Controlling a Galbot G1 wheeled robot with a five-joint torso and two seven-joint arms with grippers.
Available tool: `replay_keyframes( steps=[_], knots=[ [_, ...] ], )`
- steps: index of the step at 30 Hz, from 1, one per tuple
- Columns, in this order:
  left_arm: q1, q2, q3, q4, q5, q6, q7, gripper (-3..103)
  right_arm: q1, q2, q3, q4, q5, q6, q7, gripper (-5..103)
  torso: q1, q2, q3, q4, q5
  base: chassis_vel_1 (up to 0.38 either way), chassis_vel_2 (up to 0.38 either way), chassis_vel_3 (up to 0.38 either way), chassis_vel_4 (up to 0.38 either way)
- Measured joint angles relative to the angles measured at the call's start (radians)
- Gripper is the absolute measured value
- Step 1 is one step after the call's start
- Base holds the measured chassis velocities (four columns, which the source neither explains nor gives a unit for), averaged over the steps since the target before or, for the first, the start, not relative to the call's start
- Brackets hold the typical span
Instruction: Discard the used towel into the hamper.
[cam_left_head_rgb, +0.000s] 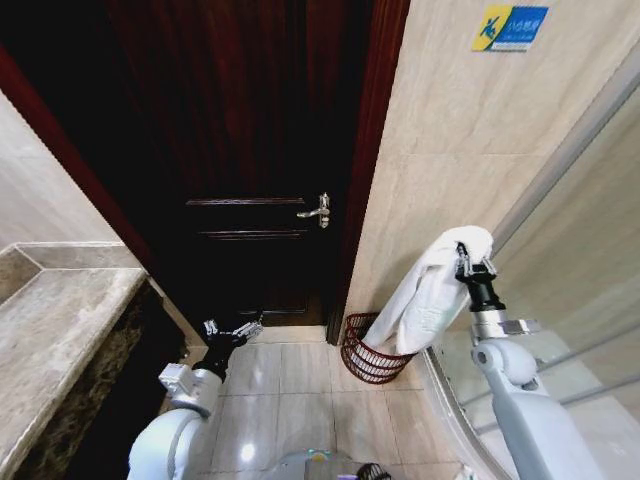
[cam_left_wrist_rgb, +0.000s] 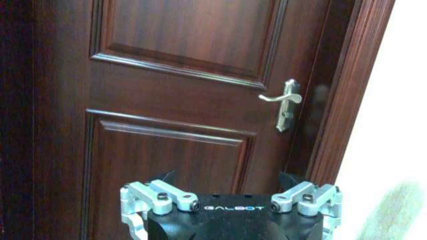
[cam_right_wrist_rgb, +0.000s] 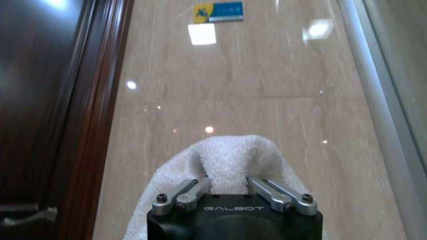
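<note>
I'm holding my right gripper (cam_left_head_rgb: 472, 262) up at right of centre in the head view, fingers clamped on the towel (cam_left_head_rgb: 432, 290). The white towel is draping over the gripper top and hanging down to lower left, its bottom end reaching just above the hamper (cam_left_head_rgb: 370, 350), overlapping the rim in the frame; contact unclear. In the right wrist view, the towel (cam_right_wrist_rgb: 227, 155) is bunching up between my two metal fingers (cam_right_wrist_rgb: 183, 196), which are pinching a fold of it, beige wall tile behind.

The hamper is sitting on the tiled floor at lower centre-right of the head view, just beside the door frame and against the beige wall, below the towel.

My left gripper (cam_left_head_rgb: 232, 330) is hanging low at lower left of centre in the head view, jaws spread apart, holding nothing, well apart from the hamper. In the left wrist view, that gripper (cam_left_wrist_rgb: 230, 210) is pointing at the dark wood door (cam_left_wrist_rgb: 180, 100), with the silver handle (cam_left_wrist_rgb: 285, 102) at centre right.

A stone counter (cam_left_head_rgb: 55, 330) is running along the left edge of the head view.
</note>
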Motion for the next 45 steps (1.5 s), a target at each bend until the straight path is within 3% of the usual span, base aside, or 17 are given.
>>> replay_keyframes(
  steps=[20,37,43,45],
  knots=[
    [0.0,0.0,0.0,0.0,0.0,0.0,0.0,100,0.15,0.059,-0.109,-0.305,-0.06,0.109,-0.045,11,0.0,0.0,0.0,0.0001,0.0,0.0,0.0,0.0,0.0],
    [0.0,0.0,0.0,0.0,0.0,0.0,0.0,100,0.049,0.084,-0.067,-0.223,-0.065,0.105,-0.058,11,-0.001,0.0,0.0,0.0,-0.0001,-0.017,0.016,0.016,-0.014],
    [0.0,0.0,0.0,0.0,0.0,0.0,0.0,100,-0.008,0.114,-0.057,-0.199,-0.107,0.092,0.007,11,0.001,0.0,0.0,0.0006,-0.0002,-0.102,0.113,0.12,-0.099],
    [0.0,0.0,0.0,0.0,0.0,0.0,0.0,100,-0.058,0.129,-0.058,-0.193,-0.104,0.077,0.023,11,0.001,-0.001,0.0,-0.0006,-0.0001,-0.097,0.11,0.088,-0.076]
  ],
)
